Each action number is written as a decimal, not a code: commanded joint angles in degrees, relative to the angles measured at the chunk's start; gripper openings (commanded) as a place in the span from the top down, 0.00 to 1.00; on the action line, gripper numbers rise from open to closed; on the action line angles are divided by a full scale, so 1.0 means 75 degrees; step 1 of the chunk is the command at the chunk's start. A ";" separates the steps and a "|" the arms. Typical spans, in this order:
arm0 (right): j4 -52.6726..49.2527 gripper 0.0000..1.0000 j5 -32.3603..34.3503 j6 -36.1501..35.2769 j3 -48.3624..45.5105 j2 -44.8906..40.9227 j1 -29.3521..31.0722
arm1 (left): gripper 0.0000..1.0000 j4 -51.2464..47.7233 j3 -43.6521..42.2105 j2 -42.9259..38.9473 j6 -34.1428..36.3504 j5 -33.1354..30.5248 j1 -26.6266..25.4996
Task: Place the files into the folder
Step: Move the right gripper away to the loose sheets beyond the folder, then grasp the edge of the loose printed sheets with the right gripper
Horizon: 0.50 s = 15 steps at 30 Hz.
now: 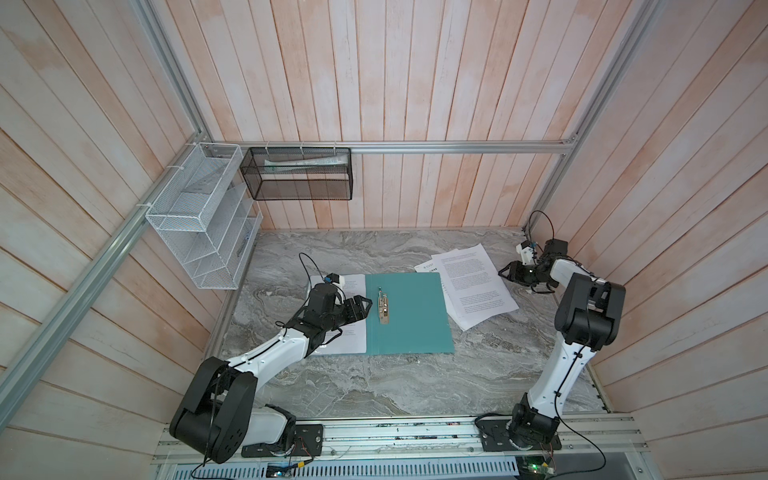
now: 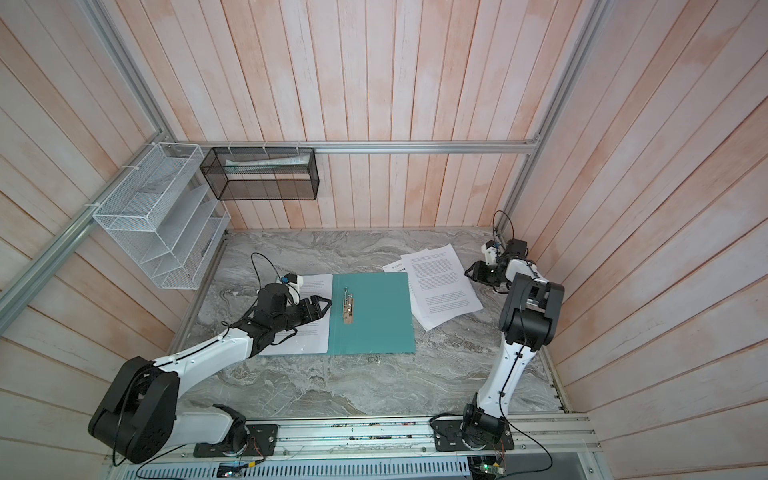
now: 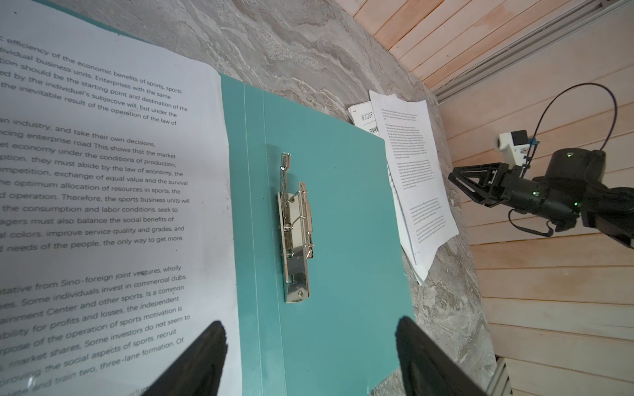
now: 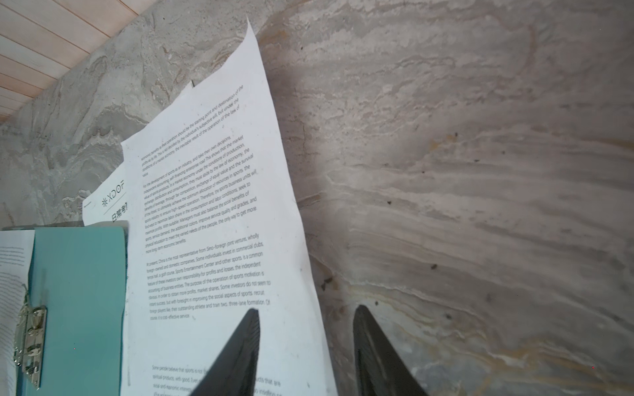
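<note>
Left tool (image 3: 308, 322) hangs wide open, empty, above the folder (image 3: 343, 205). Right tool (image 4: 307, 308), half-open, empty, straddles the edge of files (image 4: 206, 205) I must pinch.

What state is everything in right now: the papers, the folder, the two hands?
folder: open, lying flat.
clip: bare, nothing under it.
one sheet: lying on the folder's left flap.
two sheets: overlapping, right of the folder.
left hand: open, empty, over the folder.
right hand: open, empty, beside the two sheets.
black basket: holds a rolled paper.
</note>
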 commanded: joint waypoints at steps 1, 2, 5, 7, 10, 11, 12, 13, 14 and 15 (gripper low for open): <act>-0.0032 0.59 -0.0654 -0.0106 0.0061 0.0377 -0.0096 | 0.21 -0.0033 -0.0150 0.0077 -0.0017 -0.0066 -0.0030; -0.0008 0.59 -0.0786 -0.0087 0.0068 0.0424 -0.0105 | 0.21 -0.0007 -0.0182 0.0064 -0.0049 -0.0077 -0.0036; 0.0000 0.59 -0.1051 -0.0078 0.0147 0.0573 -0.0112 | 0.21 -0.0014 -0.0246 0.0061 -0.0154 -0.0109 -0.0036; -0.0026 0.59 -0.1274 -0.0012 0.0220 0.0681 -0.0142 | 0.22 -0.0168 -0.0190 0.0146 -0.0171 -0.0163 -0.0036; 0.0132 0.61 -0.1635 0.0154 0.0211 0.0809 -0.0166 | 0.22 -0.0295 -0.0078 0.0303 -0.0193 -0.0168 -0.0037; 0.0134 0.62 -0.1637 0.0173 0.0232 0.0859 -0.0164 | 0.23 -0.0276 -0.0070 0.0345 -0.0204 -0.0123 -0.0036; 0.0134 0.64 -0.1633 0.0190 0.0254 0.0905 -0.0173 | 0.23 -0.0281 -0.0062 0.0376 -0.0226 -0.0104 -0.0041; 0.0154 0.65 -0.1641 0.0215 0.0241 0.0951 -0.0173 | 0.23 -0.0281 -0.0051 0.0401 -0.0231 -0.0084 -0.0036; 0.0189 0.67 -0.1677 0.0224 0.0226 0.0969 -0.0176 | 0.23 -0.0268 -0.0049 0.0409 -0.0234 -0.0056 -0.0036; 0.0211 0.71 -0.1656 0.0258 0.0221 0.0994 -0.0176 | 0.23 -0.0280 -0.0048 0.0430 -0.0240 -0.0066 -0.0036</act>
